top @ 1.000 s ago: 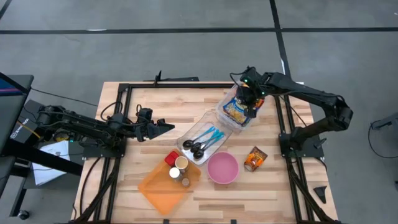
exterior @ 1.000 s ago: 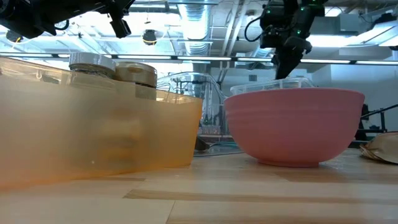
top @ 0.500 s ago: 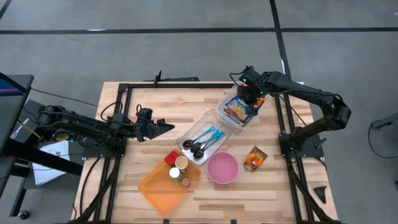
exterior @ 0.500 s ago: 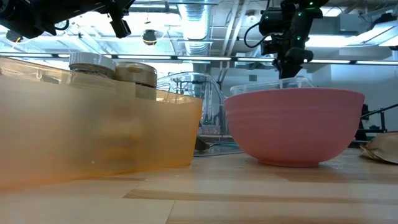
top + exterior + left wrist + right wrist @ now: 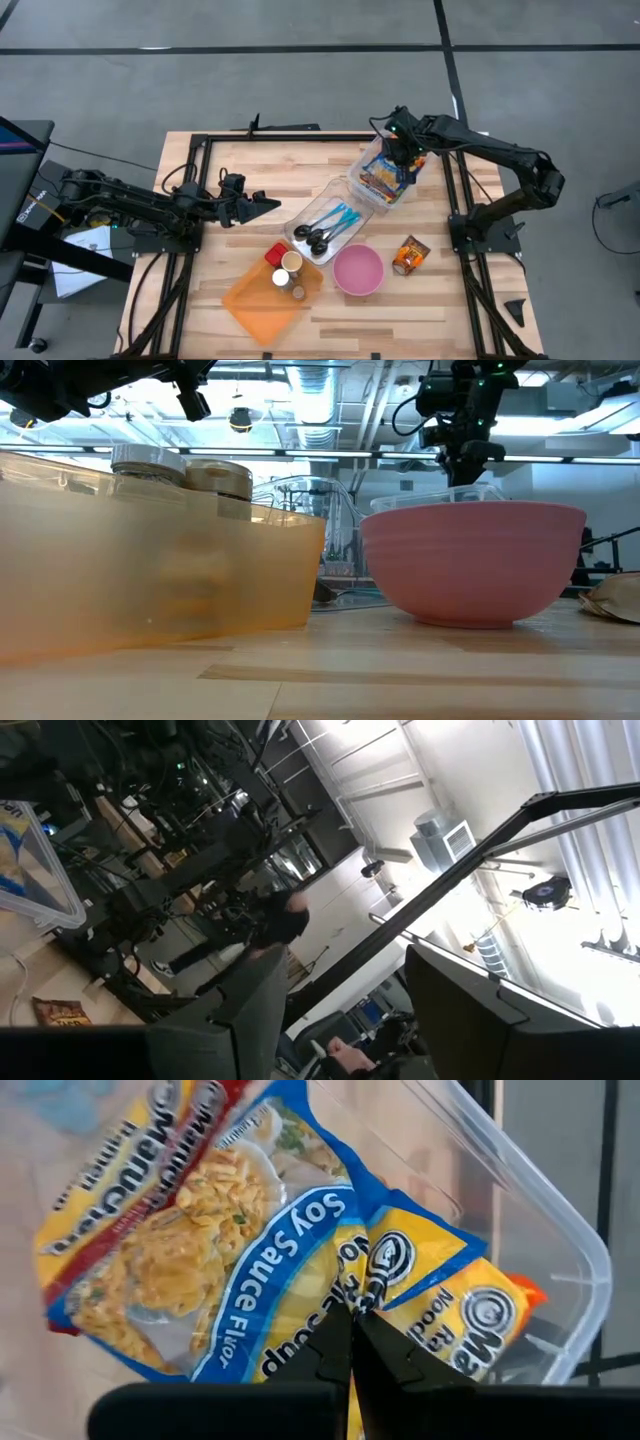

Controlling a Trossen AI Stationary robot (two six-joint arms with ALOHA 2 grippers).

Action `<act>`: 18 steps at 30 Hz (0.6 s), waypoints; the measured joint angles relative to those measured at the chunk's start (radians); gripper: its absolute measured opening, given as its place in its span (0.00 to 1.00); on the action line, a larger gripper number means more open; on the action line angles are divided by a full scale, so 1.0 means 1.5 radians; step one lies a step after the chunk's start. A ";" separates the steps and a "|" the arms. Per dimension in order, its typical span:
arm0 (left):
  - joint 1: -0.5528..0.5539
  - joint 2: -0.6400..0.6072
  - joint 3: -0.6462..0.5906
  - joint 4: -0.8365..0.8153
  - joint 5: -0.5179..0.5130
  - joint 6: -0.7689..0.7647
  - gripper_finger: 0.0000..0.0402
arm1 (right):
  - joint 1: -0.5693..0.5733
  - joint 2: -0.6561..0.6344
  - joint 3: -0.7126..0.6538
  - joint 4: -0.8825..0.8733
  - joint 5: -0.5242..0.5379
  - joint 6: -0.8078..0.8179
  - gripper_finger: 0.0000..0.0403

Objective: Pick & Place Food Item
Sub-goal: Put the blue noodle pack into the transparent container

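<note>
Spoon tray (image 5: 325,229) and pink bowl (image 5: 358,270) sit well clear of right gripper (image 5: 399,160). It's closed, pinching noodle packet (image 5: 260,1270) inside clear bin (image 5: 368,190). Left gripper (image 5: 262,205) idle, jaws parted.

Grey concrete floor (image 5: 300,80) around the wooden table (image 5: 400,320), crossed by 2 dark lines; beyond the table, bright ceiling lights (image 5: 560,425) and exposed ductwork (image 5: 320,390) overhead.

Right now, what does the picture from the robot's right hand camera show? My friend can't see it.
The right gripper pinches a yellow and blue noodle packet, soy sauce flavor, with its fingers shut. The packet sits in a clear plastic tub.
</note>
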 joint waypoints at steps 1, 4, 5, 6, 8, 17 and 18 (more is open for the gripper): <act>0.000 0.000 0.000 0.000 -0.001 0.000 0.50 | 0.005 0.001 0.000 0.000 -0.004 0.000 0.00; 0.000 0.000 0.000 0.000 -0.002 0.000 0.50 | 0.020 0.001 0.000 0.001 -0.011 0.003 0.00; 0.000 0.000 0.000 0.000 -0.002 0.000 0.50 | 0.024 0.001 0.000 0.001 -0.015 0.003 0.00; 0.000 0.000 0.000 0.000 -0.003 0.000 0.50 | 0.027 0.001 0.000 0.001 -0.022 0.004 0.00; 0.000 0.000 0.000 0.000 -0.003 0.000 0.50 | 0.029 0.001 0.000 0.001 -0.028 0.015 0.00; 0.000 0.000 0.000 0.000 -0.005 0.000 0.50 | 0.027 0.001 0.000 0.005 -0.029 0.043 0.01; 0.000 0.000 0.000 0.000 -0.005 0.000 0.50 | 0.027 0.001 0.000 0.009 -0.029 0.054 0.03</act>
